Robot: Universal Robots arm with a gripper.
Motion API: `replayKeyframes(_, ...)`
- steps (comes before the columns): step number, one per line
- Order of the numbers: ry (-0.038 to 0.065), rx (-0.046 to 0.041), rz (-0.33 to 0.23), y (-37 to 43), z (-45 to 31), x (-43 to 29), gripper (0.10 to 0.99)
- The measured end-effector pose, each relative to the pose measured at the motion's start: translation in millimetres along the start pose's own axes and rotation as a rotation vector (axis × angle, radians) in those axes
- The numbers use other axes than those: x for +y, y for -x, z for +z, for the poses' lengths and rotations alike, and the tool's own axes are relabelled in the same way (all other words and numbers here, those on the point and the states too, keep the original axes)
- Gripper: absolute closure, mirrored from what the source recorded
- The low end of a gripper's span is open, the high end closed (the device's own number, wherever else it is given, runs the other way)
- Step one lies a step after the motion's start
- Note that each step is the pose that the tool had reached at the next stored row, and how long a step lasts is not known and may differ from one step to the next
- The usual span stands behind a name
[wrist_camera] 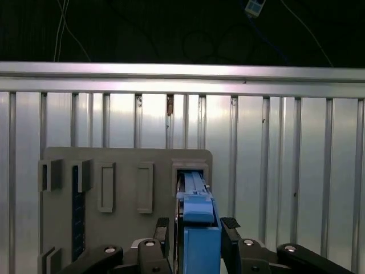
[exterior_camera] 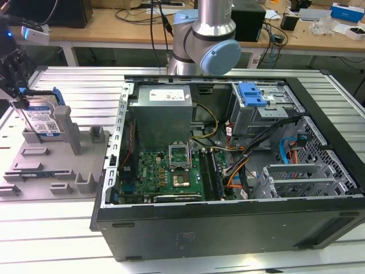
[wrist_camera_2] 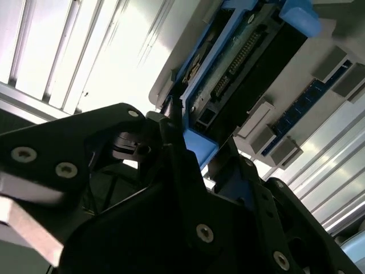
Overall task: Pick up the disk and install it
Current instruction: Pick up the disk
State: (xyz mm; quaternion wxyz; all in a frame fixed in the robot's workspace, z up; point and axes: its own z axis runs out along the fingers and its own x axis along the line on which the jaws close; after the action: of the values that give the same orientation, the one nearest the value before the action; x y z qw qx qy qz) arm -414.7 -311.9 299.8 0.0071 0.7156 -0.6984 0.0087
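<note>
The disk point(exterior_camera: 43, 121) stands on edge in a slot of the grey holder point(exterior_camera: 57, 165) at the exterior view's left; its white-and-blue label and blue bracket show. My black gripper point(exterior_camera: 19, 91) hangs over its upper end. In the first wrist view the disk point(wrist_camera: 198, 228) runs from the holder's slot point(wrist_camera: 191, 171) toward the camera, and my gripper point(wrist_camera: 197, 229) has a finger close against each side of the blue bracket. The second wrist view shows the disk's connector edge point(wrist_camera_2: 239, 63) between the fingers point(wrist_camera_2: 171, 134). The gripper is still closing on the disk, which still sits in the holder.
An open computer case point(exterior_camera: 228, 228) lies across the middle and the exterior view's right, with a motherboard point(exterior_camera: 171, 171), a grey power supply point(exterior_camera: 162, 114), cables and a drive bay with a blue latch point(exterior_camera: 251, 94). The arm's joint point(exterior_camera: 205, 40) stands behind it. A ribbed metal table point(exterior_camera: 57, 228) carries everything.
</note>
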Motion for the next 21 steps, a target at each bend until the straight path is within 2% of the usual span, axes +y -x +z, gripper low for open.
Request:
replayKeyframes(1, 0.000, 0.0000, 0.000, 0.0, 0.4, 0.0, 0.624)
replayKeyframes(2, 0.000, 0.0000, -0.001, 0.0, 0.5, 0.0, 0.694)
replayKeyframes(18, 0.000, -0.0001, -0.001, -0.2, 3.1, 0.0, 0.694)
replayKeyframes(21, 0.000, 0.0000, -0.001, -0.2, 3.2, 0.0, 0.722)
